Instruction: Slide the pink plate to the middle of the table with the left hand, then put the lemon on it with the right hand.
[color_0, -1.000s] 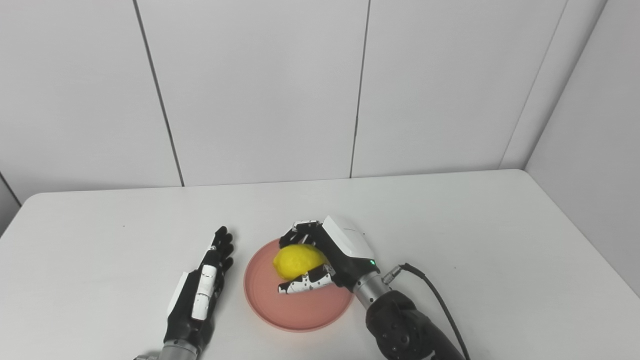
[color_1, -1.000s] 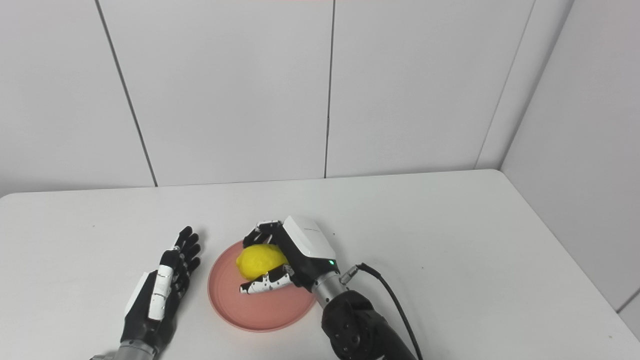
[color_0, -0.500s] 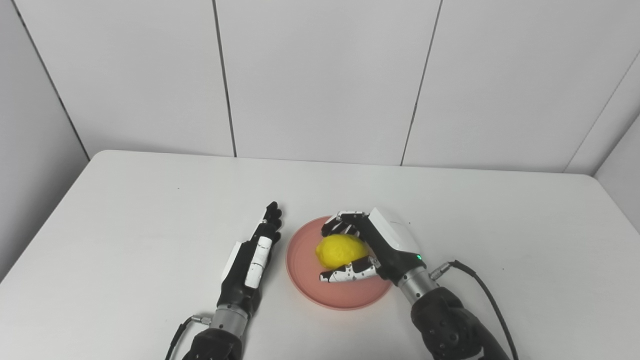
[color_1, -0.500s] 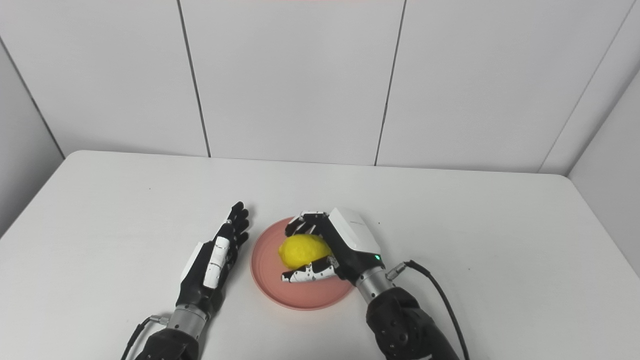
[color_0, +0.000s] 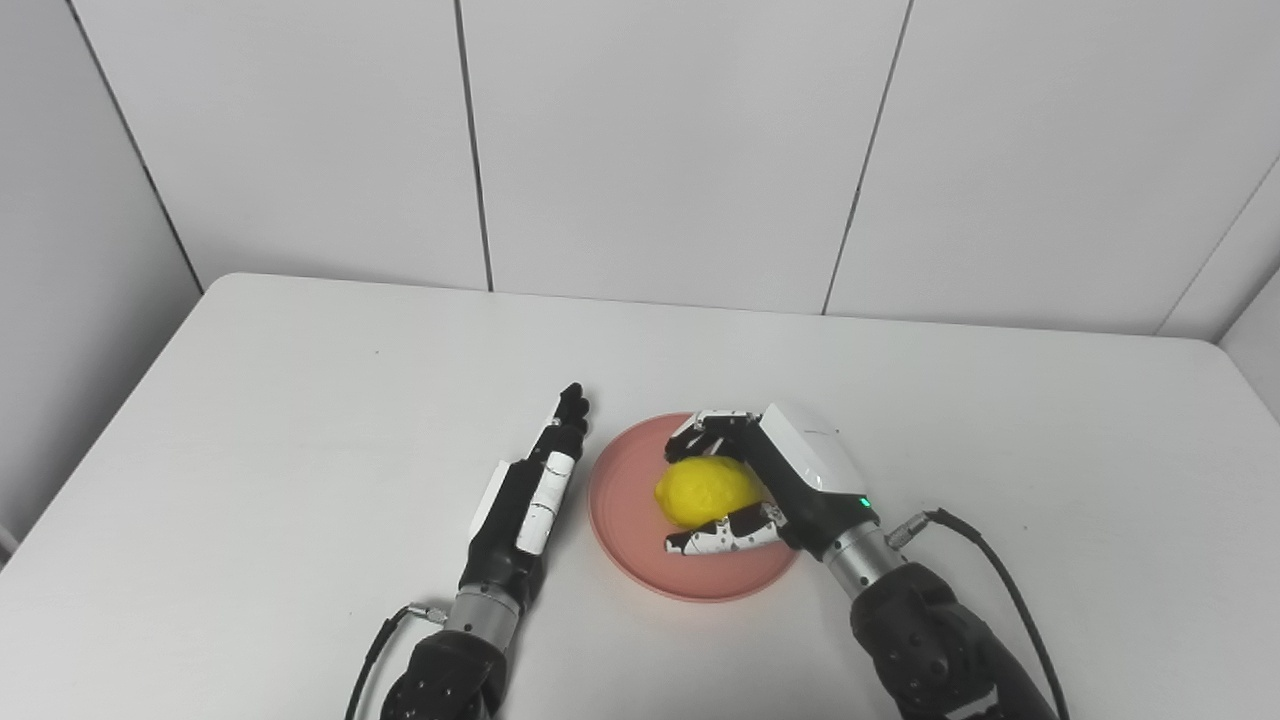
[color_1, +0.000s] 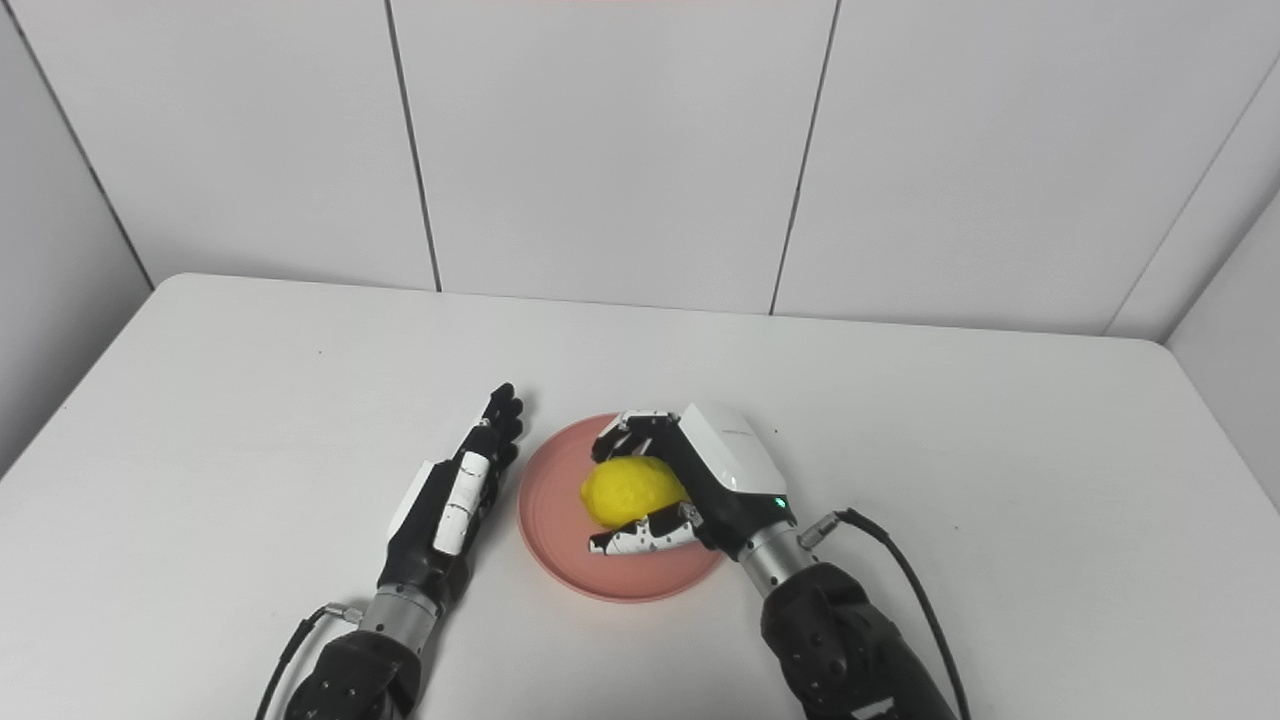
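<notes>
At mid-table, left eye view: our right hand grasps the lemon over the pink plate.
Right eye view: our left hand lies released just left; next we judge, let go.

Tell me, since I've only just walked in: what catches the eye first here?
The yellow lemon stands out, over the pink plate near the middle of the white table, with the right hand closed around it. Just left of the plate, the left hand lies open with fingers outstretched.
</notes>
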